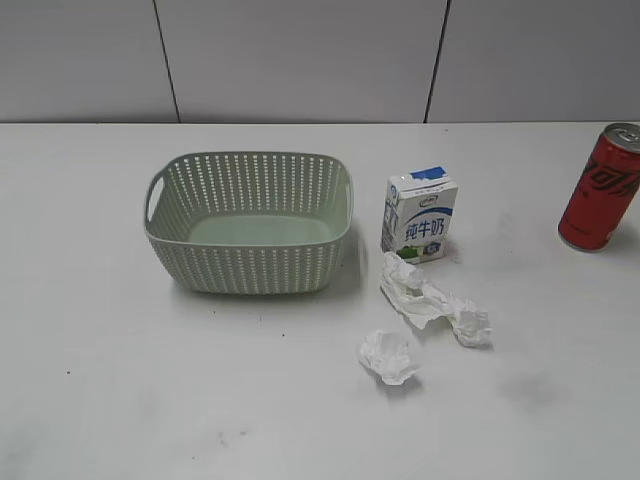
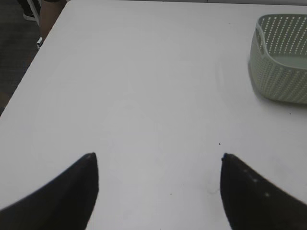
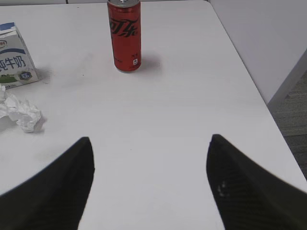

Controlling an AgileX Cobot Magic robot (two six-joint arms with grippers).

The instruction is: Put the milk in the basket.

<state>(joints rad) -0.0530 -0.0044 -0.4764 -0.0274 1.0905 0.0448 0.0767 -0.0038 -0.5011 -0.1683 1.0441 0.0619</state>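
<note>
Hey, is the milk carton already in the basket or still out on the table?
Still out. The milk stands upright on the table just right of the basket, whose inside shows only its bare floor.

Colours and patterns. The basket [image 1: 250, 222] is showing pale sage green, its walls patterned with rows of small slots. The milk [image 1: 419, 217] is showing white with blue characters, a green patch at its base and a blue tab on top. The soda can [image 1: 598, 188] is showing red with a silver rim. The crumpled papers [image 1: 432, 301] are showing white against the white table [image 1: 100, 380]. My fingers [image 2: 72, 196] are appearing black.
</note>
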